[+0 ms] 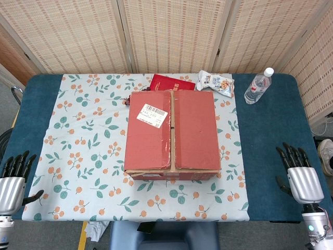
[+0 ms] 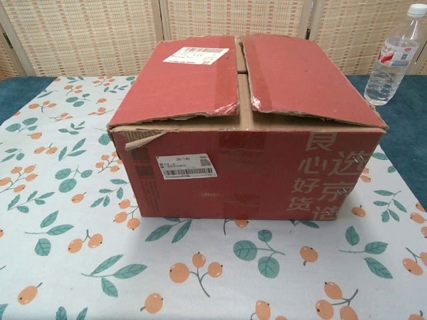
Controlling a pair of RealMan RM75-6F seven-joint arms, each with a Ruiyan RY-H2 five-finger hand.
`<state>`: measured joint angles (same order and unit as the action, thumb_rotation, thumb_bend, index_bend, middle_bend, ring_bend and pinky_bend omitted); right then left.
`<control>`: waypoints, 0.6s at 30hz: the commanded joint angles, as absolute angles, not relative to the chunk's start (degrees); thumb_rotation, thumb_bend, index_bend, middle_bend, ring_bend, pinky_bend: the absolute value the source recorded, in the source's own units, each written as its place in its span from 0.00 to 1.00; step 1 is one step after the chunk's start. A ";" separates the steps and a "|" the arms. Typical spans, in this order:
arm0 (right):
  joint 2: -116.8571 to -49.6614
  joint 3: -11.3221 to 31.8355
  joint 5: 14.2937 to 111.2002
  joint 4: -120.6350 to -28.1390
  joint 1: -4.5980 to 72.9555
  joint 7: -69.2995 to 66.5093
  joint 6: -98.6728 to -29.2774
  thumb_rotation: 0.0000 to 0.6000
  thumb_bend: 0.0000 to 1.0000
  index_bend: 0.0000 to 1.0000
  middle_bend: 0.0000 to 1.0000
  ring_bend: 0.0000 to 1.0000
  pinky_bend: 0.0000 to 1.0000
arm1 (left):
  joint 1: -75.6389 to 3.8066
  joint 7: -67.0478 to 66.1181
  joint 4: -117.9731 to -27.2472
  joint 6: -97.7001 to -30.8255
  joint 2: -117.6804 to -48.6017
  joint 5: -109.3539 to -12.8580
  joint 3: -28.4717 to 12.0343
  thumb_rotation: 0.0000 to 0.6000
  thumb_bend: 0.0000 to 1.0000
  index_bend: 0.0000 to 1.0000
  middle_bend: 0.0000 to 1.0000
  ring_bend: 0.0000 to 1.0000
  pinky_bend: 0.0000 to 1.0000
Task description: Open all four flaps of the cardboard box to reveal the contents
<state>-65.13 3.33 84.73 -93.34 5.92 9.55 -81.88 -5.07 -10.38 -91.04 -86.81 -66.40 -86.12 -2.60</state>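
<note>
Two hands frame the scene in the head view, and the cardboard box serves as the landmark between them. Well to the left of the box, at the near edge of the table, the left hand hovers palm down with its dark fingers side by side, slightly apart and holding nothing. The box itself sits closed on the middle of the floral tablecloth, its two red top flaps separated by a narrow centre gap; the left flap carries a white shipping label, and the right flap lies flat beside it. From the chest view the flaps' front edges look torn and slightly lifted, with brown inner cardboard showing in the gap, and a second barcode label is stuck on the box's front wall. Just behind the box lies a red packet, partly hidden by it. Behind the box's right rear corner sits a snack bag, and farther right of that a clear water bottle stands upright on the blue table cover. Well to the right of the box, the right hand hovers at the near edge, fingers extended, a little apart, grasping nothing.
</note>
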 commanded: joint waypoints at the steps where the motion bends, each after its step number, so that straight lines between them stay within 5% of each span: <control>1: -65.15 3.29 84.71 -93.34 5.97 9.61 -81.76 1.00 0.43 0.00 0.00 0.00 0.00 | -5.07 -10.41 -91.04 -86.82 -66.42 -86.14 -2.60 1.00 0.17 0.00 0.00 0.03 0.00; 18: -63.73 3.56 96.28 -93.06 11.49 -2.80 -82.11 1.00 0.43 0.00 0.00 0.00 0.00 | -5.32 -9.20 -90.94 -86.41 -66.21 -85.85 -2.90 0.99 0.19 0.00 0.00 0.03 0.00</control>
<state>-64.60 3.19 94.03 -92.48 9.53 -0.83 -82.46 -5.28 -9.25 -90.97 -86.47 -66.25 -85.90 -2.86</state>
